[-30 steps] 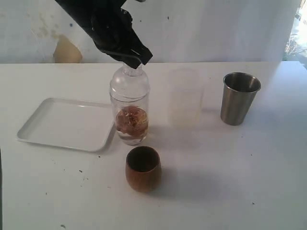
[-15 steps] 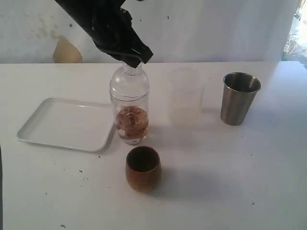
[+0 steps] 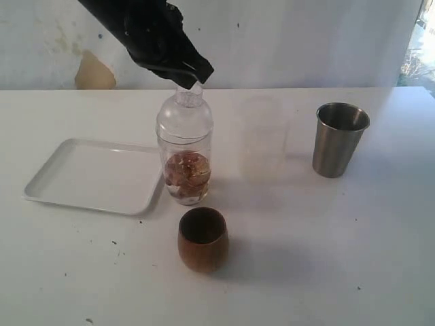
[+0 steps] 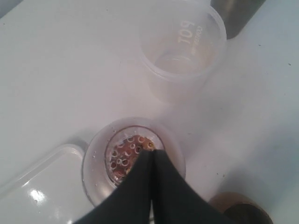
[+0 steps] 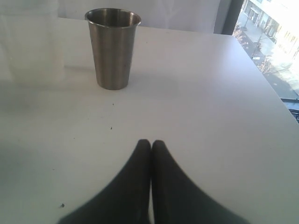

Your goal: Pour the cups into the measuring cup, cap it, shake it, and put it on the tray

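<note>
Found the left fingers (image 4: 140, 182) a shade higher than a second earlier, drawn up from against the knob (image 3: 187, 94) to just above it. Saw them pressed flat together, no gap, nothing between them. Read the left gripper (image 3: 188, 76) as closed on air, hovering over the cap (image 3: 184, 115) rather than holding it.

Saw the cap seated over the mouth of the measuring cup (image 3: 185, 146), with a ring of small strainer holes showing through its top in the left wrist view. Noticed the brown contents (image 3: 186, 173) lying slightly differently in the lower part than before; could not tell whether from a nudge or from settling.

Placed the measuring cup upright on the table (image 3: 306, 272), just beside the tray (image 3: 88, 175) but not on it. Put the tray at nine o'clock from it, the wooden cup (image 3: 202, 239) near at six o'clock, the frosted cup (image 3: 264, 139) at three o'clock and the steel tumbler (image 3: 338, 139) farther out along three o'clock, all upright.

Found the right gripper (image 5: 150, 142) likewise closed with fingertips touching, holding nothing, well above the table and facing the steel tumbler, well apart from it.

Judged pouring and capping done, and took the small lift as a press on the cap let go. Reckoned shaking and setting on the tray not yet done, and that both would call for opening the left fingers and gripping the vessel itself.
</note>
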Robot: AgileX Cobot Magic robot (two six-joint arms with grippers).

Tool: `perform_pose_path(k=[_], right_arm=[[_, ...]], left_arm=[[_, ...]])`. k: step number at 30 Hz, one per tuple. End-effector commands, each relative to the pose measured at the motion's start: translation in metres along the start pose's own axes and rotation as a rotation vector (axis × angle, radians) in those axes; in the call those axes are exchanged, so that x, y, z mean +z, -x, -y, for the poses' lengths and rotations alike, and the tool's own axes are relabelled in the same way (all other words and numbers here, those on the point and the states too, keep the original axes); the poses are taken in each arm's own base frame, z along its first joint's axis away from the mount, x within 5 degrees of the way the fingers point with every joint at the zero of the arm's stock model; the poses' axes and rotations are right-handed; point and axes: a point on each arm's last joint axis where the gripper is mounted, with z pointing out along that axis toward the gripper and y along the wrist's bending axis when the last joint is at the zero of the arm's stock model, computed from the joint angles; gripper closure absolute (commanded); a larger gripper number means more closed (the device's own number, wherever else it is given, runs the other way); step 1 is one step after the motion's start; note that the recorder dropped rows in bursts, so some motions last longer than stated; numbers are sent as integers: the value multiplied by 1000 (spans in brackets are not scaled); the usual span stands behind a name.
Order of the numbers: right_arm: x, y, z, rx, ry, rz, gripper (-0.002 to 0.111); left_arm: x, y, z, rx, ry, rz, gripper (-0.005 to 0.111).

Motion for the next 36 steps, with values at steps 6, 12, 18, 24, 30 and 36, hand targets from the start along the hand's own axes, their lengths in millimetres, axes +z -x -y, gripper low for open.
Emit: perform_pose_path(k=[6,12,18,24,30,36], right_arm=[[0,-1,0,3,-8,10,108],[0,-1,0,3,-8,10,108],[0,-1,0,3,-8,10,108],[0,-1,0,3,-8,10,108],[0,-1,0,3,-8,10,108],[0,-1,0,3,-8,10,108]], left_arm=[[-16,10,0,11,45,121,107],[-1,-3,-4,22,81,71,107],[11,-12,-7,22,115,51,107],[12,-13,-7,21,113,42,107],[12,-16,-6,15,104,15,107],[19,-23,-5,2,96,-16,107]])
